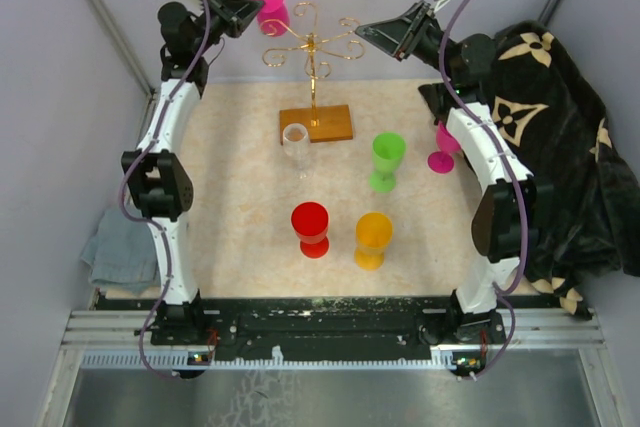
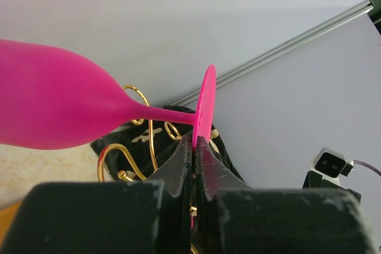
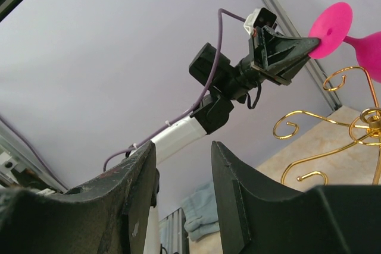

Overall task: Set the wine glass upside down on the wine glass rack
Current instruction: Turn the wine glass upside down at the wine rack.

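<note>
Right now, your left gripper is clamped on the edge of the foot of the pink wine glass. It holds the glass in the air, turned upside down, near the left scroll arms of the wine glass rack. The rack stands at the far middle of the table. Your right gripper hovers right of the rack, jaws apart and empty.

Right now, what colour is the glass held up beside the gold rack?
The glass is bright pink all over, seen best in the left wrist view.
</note>
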You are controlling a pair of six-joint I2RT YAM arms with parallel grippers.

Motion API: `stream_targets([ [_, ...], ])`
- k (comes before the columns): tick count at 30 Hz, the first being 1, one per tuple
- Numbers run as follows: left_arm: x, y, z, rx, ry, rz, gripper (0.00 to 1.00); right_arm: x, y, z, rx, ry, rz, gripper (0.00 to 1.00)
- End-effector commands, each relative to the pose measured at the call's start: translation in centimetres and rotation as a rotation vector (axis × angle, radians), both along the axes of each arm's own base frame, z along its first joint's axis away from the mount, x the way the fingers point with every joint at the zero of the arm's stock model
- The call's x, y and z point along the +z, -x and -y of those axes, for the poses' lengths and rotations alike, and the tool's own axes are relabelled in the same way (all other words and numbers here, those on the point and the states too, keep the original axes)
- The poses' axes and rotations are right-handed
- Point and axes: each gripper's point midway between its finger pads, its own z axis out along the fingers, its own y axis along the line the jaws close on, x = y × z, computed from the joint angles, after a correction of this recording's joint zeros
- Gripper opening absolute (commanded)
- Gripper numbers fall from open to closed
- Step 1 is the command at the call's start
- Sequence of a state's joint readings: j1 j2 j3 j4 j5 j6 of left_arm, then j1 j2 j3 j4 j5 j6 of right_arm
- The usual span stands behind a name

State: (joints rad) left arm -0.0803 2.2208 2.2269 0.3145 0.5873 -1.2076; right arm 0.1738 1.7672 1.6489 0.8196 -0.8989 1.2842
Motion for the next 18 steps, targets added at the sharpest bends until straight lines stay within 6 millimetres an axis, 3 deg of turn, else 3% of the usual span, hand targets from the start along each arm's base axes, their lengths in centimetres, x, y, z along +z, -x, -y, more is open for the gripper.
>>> stream_targets([
  [1,0.2,0.1,1.0,-0.013,-0.014,0.026,0.0,3.1,2.6,0.6,-0.014,-0.015,0.109,0.43],
  [18,-1.6,0.4,4.7,-0.071,-0.023,0.005,0.0,2.5,2.3,0.6,-0.014,-0.014,0.093,0.42],
])
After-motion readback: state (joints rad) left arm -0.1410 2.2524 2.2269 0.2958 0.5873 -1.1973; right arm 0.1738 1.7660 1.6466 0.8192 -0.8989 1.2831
